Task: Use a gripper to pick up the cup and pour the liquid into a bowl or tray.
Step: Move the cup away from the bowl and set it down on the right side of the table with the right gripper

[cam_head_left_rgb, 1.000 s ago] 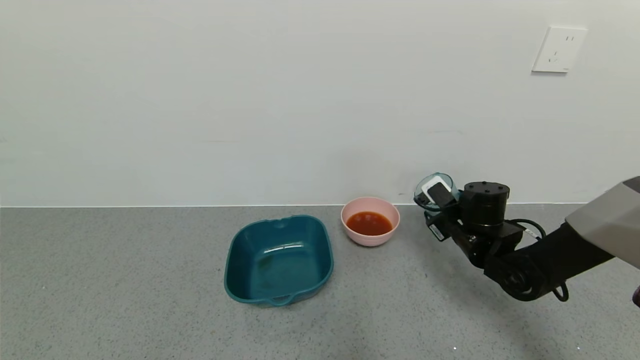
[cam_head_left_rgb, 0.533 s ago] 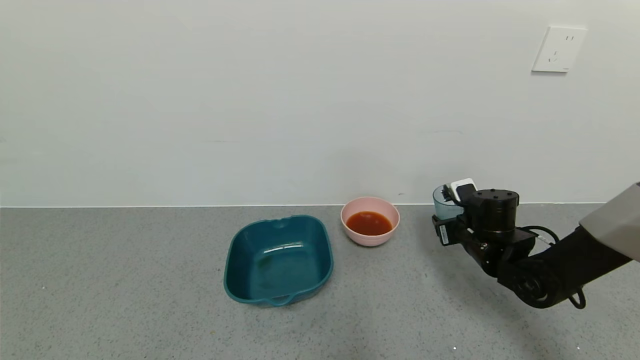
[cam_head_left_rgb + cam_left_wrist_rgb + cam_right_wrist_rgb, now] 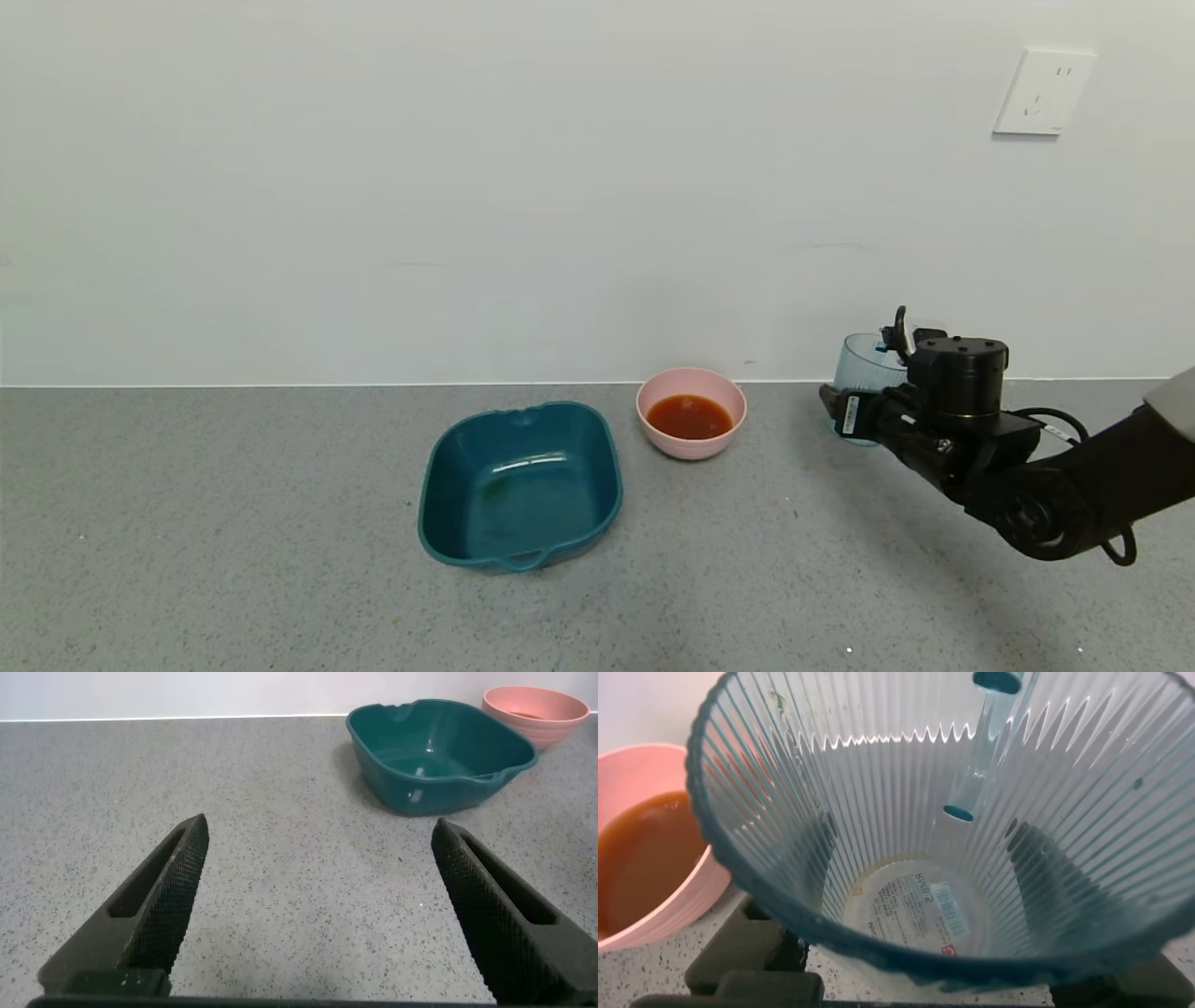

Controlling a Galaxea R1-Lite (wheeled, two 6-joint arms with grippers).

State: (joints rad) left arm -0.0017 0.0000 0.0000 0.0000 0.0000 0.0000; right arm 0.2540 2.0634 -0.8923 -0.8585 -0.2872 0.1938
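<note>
The cup (image 3: 859, 373) is held upright, emptied, by the right gripper (image 3: 873, 397), its fingers clenched around it, right of the pink bowl (image 3: 691, 413) holding the liquid (image 3: 689, 416). The left gripper (image 3: 318, 905) is seen with fingers spread over the table (image 3: 233, 523).

Right hand (image 3: 864, 397) mostly masked in the head view by its own round wrist, so grip around the cup (image 3: 861, 371) hard to read there; cup's base and lower wall covered by the hand. In the right wrist view, cup (image 3: 943, 831) cut off by the picture's edges, fingers seen only as dark shapes through the ribbed wall. Bowl (image 3: 654, 859) beside the hand cropped at the edge, only part of the red liquid (image 3: 640, 859) showing. Left hand (image 3: 318, 905) outside the head view; its fingers (image 3: 159, 896) cropped at the base. Pink bowl (image 3: 537, 709) beyond them partly hidden by the teal basin.
</note>
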